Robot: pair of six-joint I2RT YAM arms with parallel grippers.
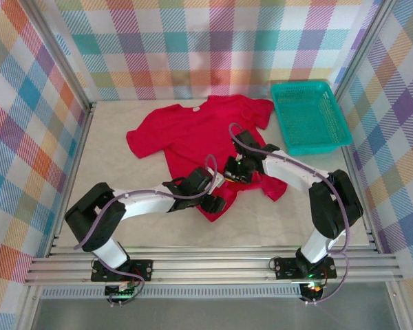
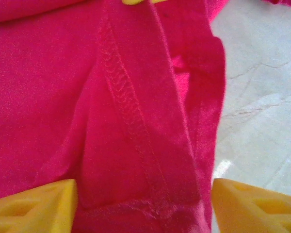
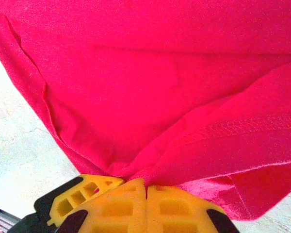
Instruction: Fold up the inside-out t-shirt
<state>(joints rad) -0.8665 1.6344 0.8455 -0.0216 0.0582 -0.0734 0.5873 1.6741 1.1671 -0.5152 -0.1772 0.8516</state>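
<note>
The right pincer (image 3: 146,187) is clamped tight on a bunched edge of the plain bright red cloth t-shirt (image 1: 193,130). The left pincer (image 2: 145,208) stands wide, its yellow tips straddling a stitched seam (image 2: 128,107) and gripping nothing. Both sit at the shirt's near end, the left one nearer its corner. From them the garment runs toward 12 o'clock across the pale tabletop (image 1: 117,165). At 2 o'clock, the teal plastic basket (image 1: 299,84) lies empty.

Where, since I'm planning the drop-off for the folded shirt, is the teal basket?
In the top view, the teal basket sits at the far right corner of the table, just right of the red t-shirt and its far sleeve.
</note>
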